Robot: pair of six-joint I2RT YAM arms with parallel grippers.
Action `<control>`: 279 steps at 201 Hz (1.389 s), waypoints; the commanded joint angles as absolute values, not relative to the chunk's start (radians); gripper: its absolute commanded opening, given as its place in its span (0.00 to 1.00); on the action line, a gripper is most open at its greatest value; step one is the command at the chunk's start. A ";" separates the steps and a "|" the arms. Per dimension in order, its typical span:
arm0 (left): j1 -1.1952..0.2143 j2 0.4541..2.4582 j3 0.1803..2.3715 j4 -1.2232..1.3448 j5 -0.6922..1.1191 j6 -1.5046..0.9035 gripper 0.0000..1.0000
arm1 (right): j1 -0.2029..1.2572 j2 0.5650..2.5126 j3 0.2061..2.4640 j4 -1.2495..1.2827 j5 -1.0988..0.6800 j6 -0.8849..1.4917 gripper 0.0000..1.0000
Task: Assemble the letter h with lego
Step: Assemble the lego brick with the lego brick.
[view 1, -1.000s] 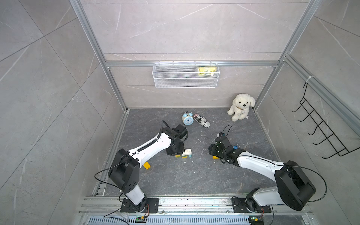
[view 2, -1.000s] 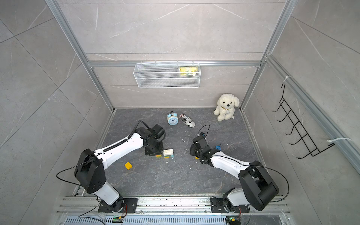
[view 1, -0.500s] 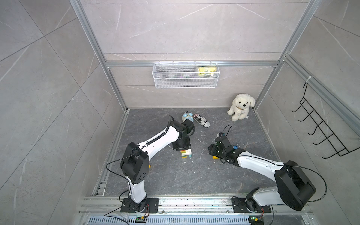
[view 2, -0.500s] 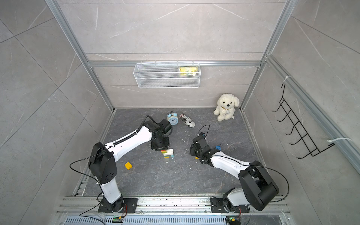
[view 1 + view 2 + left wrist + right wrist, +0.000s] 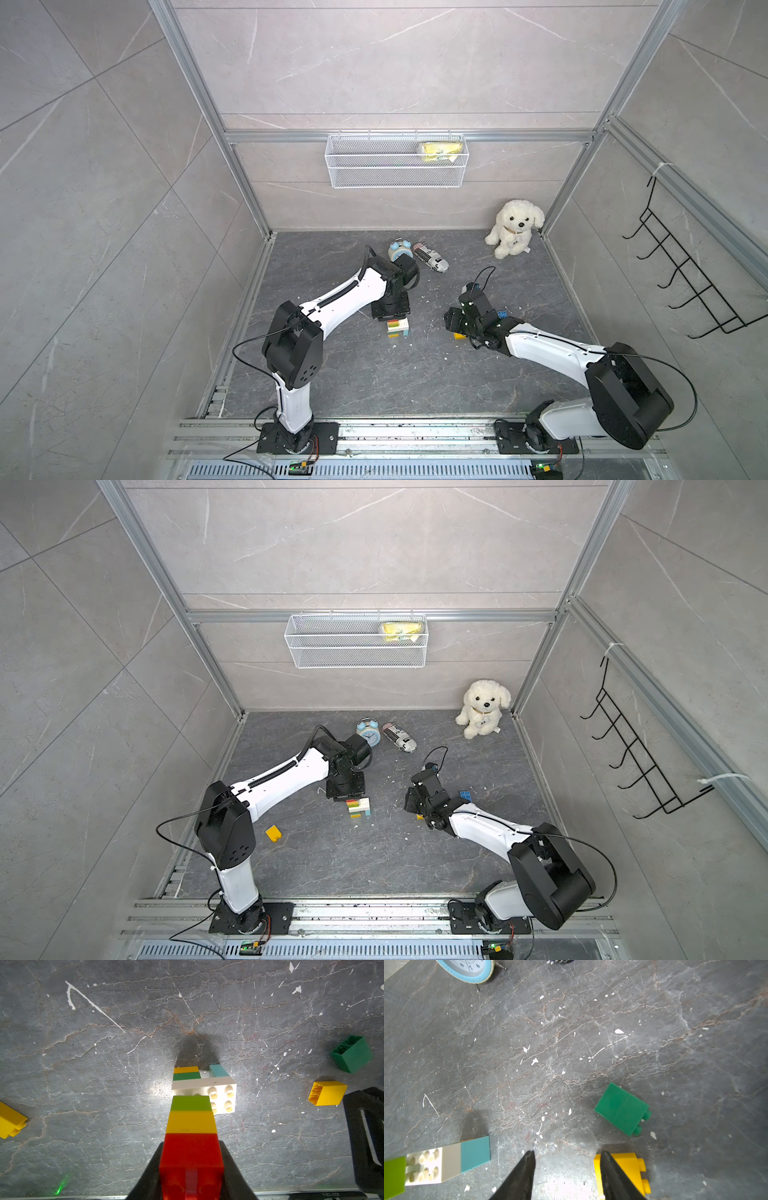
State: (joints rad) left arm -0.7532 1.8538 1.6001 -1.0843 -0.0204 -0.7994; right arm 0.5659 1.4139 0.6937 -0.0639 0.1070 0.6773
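Red brick [image 5: 191,1155] capping the h-shaped lego stack [image 5: 397,328], centre of frame in both top views, is pinched by our left gripper [image 5: 191,1144]; we judge the stem is being seated. Our right gripper [image 5: 567,1152] hangs spread, empty, one jaw over a loose yellow brick [image 5: 631,1167]; next we'd release gently, no toppling.

Your top views are bright and evenly lit from above, sharp throughout, with only faint shadows under the arms and walls splaying toward the edges. In the left wrist view the red brick [image 5: 191,1159] nearest the lens is blurred, and a dark shadow and a small glare spot lie on the floor [image 5: 104,1084]. The right wrist view shows stronger glare on the floor close to the lens.
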 commanded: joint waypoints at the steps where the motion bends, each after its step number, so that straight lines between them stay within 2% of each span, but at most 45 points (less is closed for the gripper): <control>1: -0.759 1.875 1.623 -1.129 -0.015 -0.784 0.09 | 0.562 1.408 0.710 -0.078 0.104 0.668 0.54; 193: -0.765 2.025 1.615 -1.114 -0.009 -0.807 0.09 | 0.562 1.385 0.704 -0.079 0.107 0.669 0.54; 234: -0.764 1.968 1.584 -1.072 -0.013 -0.801 0.20 | 0.561 1.379 0.701 -0.076 0.107 0.667 0.54; 279: -0.764 1.920 1.678 -1.124 -0.030 -0.779 0.45 | 0.561 1.376 0.697 -0.069 0.103 0.662 0.57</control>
